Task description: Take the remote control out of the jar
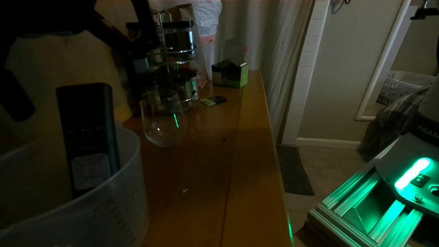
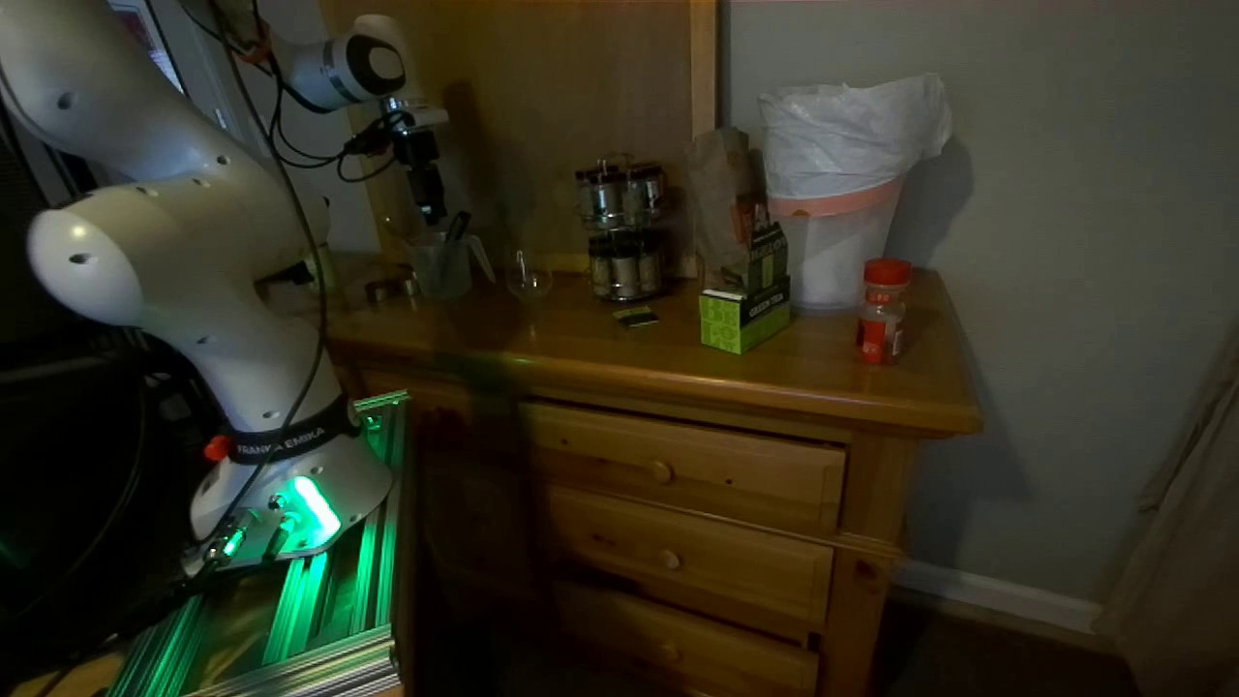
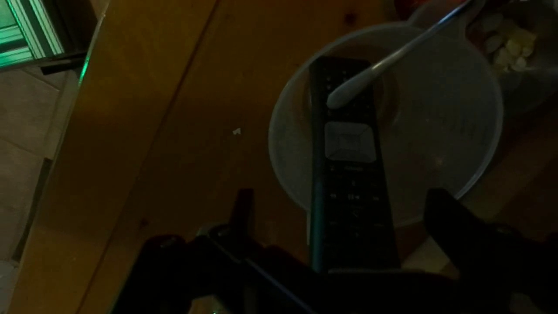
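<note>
Gripper (image 3: 341, 203) is spread wide, fingers (image 3: 444, 218) well apart, nothing in its grasp. Wrist view has one finger either side of the remote control (image 3: 353, 183), gap showing on both, so no contact there that I can see. Can't tell how far the remote's upper end reaches in between them. Remote is in the jar (image 1: 132, 202), leaning, lower end inside, upper end sticking out past the rim. Fingers point down; in an exterior view they sit just above the jar, which stands on the wooden dresser (image 2: 581, 339). Metal utensil (image 3: 392, 61) crosses the remote's face in wrist view; can't tell if they touch.
</note>
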You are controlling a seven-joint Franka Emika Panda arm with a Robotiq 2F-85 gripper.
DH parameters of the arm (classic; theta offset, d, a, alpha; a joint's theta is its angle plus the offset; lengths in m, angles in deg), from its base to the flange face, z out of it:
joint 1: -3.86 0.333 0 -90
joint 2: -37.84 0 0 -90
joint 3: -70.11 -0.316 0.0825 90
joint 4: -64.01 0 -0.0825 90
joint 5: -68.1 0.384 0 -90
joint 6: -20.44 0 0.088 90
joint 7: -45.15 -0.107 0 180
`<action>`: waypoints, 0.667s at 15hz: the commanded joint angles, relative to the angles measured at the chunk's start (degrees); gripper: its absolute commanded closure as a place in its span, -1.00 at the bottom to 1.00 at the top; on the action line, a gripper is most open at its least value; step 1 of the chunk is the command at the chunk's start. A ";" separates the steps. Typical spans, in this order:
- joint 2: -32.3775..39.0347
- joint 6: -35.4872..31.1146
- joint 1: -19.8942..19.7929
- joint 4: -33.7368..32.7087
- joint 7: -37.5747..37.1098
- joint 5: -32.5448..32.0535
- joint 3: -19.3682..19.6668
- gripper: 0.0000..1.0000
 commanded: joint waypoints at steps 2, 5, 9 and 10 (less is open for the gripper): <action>-3.14 -3.11 -1.60 0.68 -3.14 1.74 0.08 -0.99; -3.42 -3.78 -3.47 0.20 -3.69 1.73 -1.02 -0.54; -3.74 -3.09 -5.37 -0.28 -3.53 1.64 -2.34 -0.02; -4.00 -3.35 -5.75 -0.29 -3.35 1.71 -2.74 0.14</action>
